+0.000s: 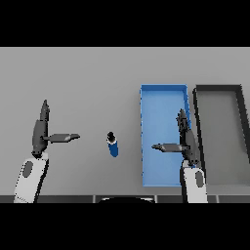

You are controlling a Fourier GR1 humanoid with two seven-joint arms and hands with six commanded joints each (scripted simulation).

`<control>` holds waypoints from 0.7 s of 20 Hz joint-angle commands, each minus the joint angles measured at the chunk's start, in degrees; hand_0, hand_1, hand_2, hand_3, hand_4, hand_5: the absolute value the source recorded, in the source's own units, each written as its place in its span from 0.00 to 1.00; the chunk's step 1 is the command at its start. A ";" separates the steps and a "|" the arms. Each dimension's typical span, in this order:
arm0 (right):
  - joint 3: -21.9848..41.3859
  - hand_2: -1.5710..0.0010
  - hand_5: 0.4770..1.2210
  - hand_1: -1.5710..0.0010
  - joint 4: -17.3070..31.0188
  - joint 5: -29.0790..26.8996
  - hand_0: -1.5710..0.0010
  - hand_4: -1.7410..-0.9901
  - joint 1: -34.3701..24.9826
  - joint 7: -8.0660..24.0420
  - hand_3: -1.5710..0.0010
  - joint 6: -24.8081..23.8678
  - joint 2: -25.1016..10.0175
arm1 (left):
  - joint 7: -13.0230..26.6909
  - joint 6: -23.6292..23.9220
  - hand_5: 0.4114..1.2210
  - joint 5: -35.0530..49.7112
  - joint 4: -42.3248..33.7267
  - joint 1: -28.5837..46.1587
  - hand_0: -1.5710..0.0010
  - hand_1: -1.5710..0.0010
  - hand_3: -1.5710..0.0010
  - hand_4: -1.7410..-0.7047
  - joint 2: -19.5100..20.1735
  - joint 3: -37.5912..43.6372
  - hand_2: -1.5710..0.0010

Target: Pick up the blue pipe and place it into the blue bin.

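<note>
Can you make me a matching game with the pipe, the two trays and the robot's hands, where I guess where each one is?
Things:
1. blue pipe
2. blue bin
3. dark grey tray
4. left hand

Places:
A. furthest right on the table
B. far left, fingers straight
C. under the right hand
D. on the table between the two hands

Pairs: 1-D, 2-C, 3-A, 4-B

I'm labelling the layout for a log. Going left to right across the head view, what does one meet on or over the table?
left hand → blue pipe → blue bin → dark bin. The right hand hangs over the blue bin's right edge, so its place is left out.
</note>
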 commanded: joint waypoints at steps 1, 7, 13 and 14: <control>-0.03 1.00 0.17 1.00 -0.12 -0.07 1.00 0.69 0.19 -0.14 1.00 0.03 -0.07 | -0.36 0.09 0.22 -0.07 -0.21 0.17 1.00 1.00 1.00 0.71 -0.08 -0.07 1.00; 1.36 1.00 0.17 1.00 -3.45 2.26 1.00 0.69 4.47 -4.38 1.00 2.46 -4.28 | -4.61 -4.98 0.22 -1.31 -3.33 4.72 1.00 1.00 1.00 0.71 3.47 -2.82 1.00; 4.25 1.00 0.16 1.00 -8.26 5.93 1.00 0.68 7.42 -4.02 1.00 4.67 -8.10 | -7.56 -13.26 0.22 -1.71 -4.57 6.57 1.00 1.00 1.00 0.71 9.13 -5.09 1.00; 4.54 1.00 0.16 1.00 -8.39 6.33 1.00 0.69 7.88 -4.29 1.00 4.70 -8.17 | -8.17 -14.19 0.22 -1.14 -4.32 6.62 1.00 1.00 1.00 0.71 9.52 -4.84 1.00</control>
